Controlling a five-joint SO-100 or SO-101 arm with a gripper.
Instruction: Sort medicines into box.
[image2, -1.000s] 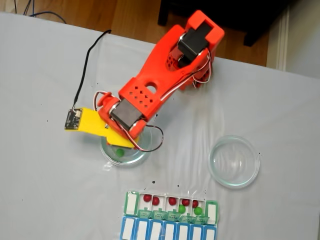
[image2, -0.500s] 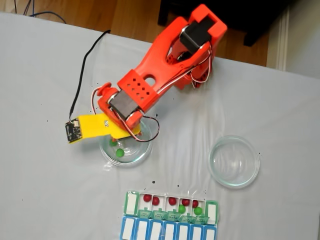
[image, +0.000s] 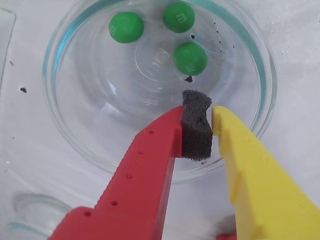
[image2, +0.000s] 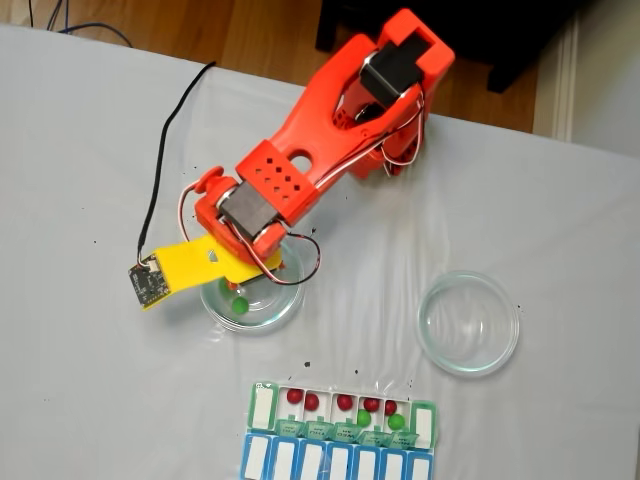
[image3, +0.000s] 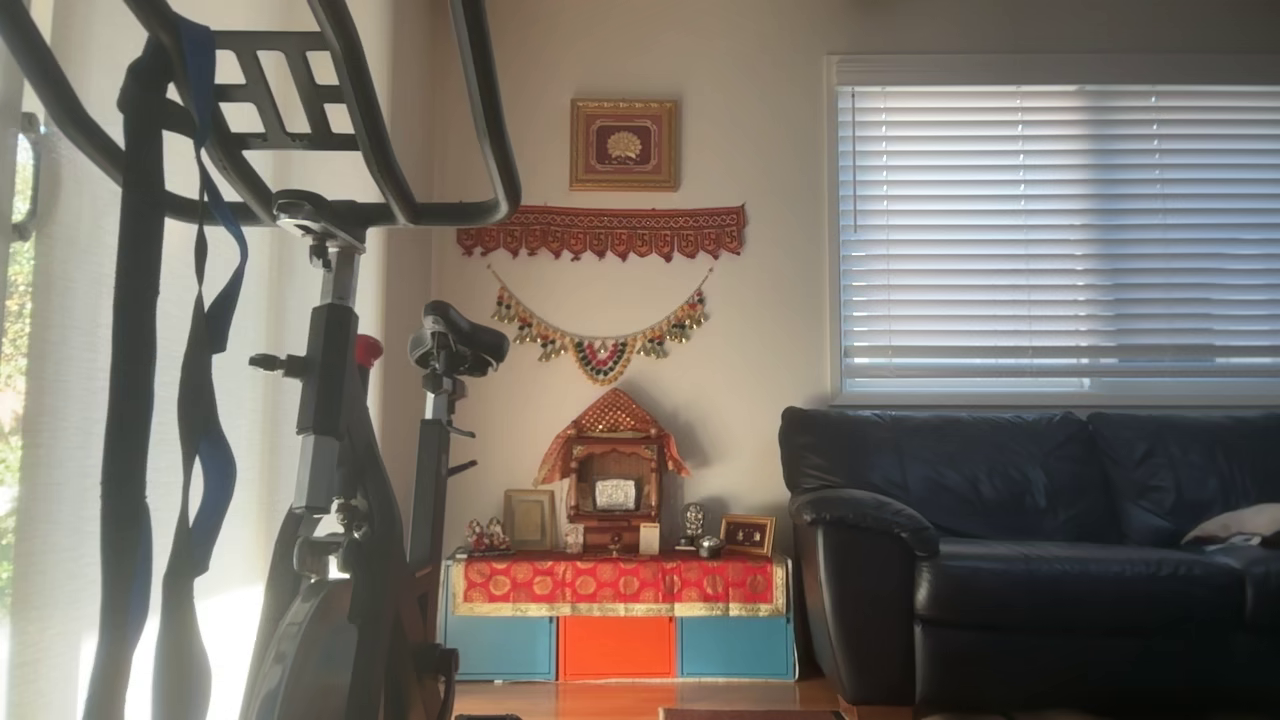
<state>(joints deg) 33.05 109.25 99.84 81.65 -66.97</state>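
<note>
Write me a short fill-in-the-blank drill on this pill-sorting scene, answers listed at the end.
1. In the wrist view, the glass dish under the tool holds ___ green balls.
2. In the fixed view, the other glass dish holds ___ balls.
3. The pad on the tool's red finger is coloured ___.

Missing words: three; no; black
</note>
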